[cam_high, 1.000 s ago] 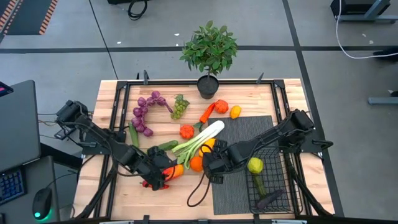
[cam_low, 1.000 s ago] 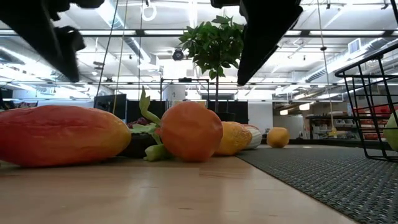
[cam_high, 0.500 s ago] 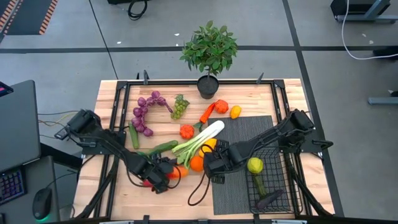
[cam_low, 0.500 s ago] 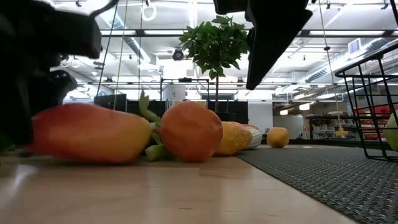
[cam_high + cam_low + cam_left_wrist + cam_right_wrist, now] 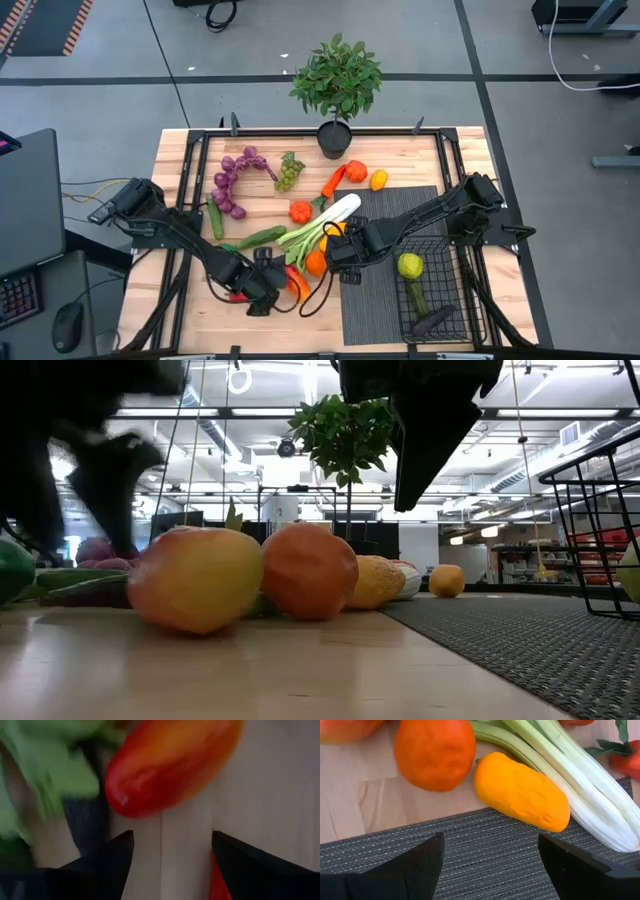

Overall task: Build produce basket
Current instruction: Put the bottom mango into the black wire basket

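Produce lies scattered on the wooden table (image 5: 180, 150). A red-orange oblong fruit (image 5: 297, 284) lies near the front, seen end-on in the low view (image 5: 195, 580). My left gripper (image 5: 266, 293) stands open just left of it, its fingers low over the wood (image 5: 170, 855) with the fruit (image 5: 170, 765) ahead. My right gripper (image 5: 346, 255) hangs open above the mat's edge (image 5: 490, 855), near an orange (image 5: 435, 752), a yellow pepper (image 5: 520, 790) and the leek (image 5: 570, 785). The black wire basket (image 5: 455, 300) stands at the front right and holds a green fruit (image 5: 410, 265). My left gripper is close by the red-orange fruit's near end (image 5: 122, 802). A strip of wood shows between its fingertips and the fruit in the wrist view, and I cannot tell whether a finger touches it.
Purple grapes (image 5: 235, 180), green grapes (image 5: 289, 170), cucumbers (image 5: 215, 218), a carrot (image 5: 333, 182) and peppers (image 5: 356, 170) lie farther back. A potted plant (image 5: 337, 85) stands at the far edge. A red chili (image 5: 217, 880) lies by my left finger. The ribbed mat (image 5: 390, 215) lies under the basket.
My left gripper has gone down and toward the table's right, rolling about its own axis. The red-orange fruit has slid right toward the orange and turned about: it lay sideways to the low camera and now points an end at it. My right gripper has edged toward the leek.
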Robot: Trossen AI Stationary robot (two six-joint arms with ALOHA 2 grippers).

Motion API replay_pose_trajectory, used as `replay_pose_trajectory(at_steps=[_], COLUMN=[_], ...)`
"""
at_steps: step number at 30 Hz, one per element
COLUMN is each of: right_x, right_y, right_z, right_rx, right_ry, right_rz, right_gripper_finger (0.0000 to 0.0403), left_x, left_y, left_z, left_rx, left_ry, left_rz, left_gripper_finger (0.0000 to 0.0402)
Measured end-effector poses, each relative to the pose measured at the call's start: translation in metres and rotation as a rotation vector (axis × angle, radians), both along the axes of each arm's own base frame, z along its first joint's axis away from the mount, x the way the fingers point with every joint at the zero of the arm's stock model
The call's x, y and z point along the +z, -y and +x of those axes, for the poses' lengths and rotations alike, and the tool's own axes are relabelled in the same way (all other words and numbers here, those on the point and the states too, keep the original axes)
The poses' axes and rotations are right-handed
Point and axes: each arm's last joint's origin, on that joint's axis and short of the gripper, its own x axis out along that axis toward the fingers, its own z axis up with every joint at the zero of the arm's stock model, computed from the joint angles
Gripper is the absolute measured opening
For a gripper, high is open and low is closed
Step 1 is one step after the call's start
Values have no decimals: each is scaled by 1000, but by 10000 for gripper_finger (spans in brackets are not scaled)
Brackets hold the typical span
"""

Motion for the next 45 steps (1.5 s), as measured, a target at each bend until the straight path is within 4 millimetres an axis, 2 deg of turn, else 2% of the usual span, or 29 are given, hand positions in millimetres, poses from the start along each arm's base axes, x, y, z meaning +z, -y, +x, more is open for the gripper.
replay_pose_trajectory(at_steps=[6,15,22,29,35,41,45], right_x=[-1,-1,-1,-1,-1,-1,-1], right_y=[-3,-19,-28,-32,-34,-35,-35], right_z=[-7,-24,-29,-30,-31,-31,-31], right_rx=[-20,-49,-92,-145,-159,-171,-171], right_ry=[-48,-114,-90,-73,-70,-75,-74], right_rz=[-11,-72,-72,-56,-37,-20,-20], right_gripper_finger=[323,323,323,323,323,323,323], left_x=[13,15,16,-7,-30,-26,-21], left_y=[4,5,8,-4,-13,-15,-13], left_z=[7,10,14,31,49,54,51], left_rx=[-275,-564,-727,-788,-757,-717,-667], left_ry=[62,95,128,52,19,68,96], left_rz=[194,383,384,391,390,374,372], left_gripper_finger=[275,275,275,275,275,274,251])
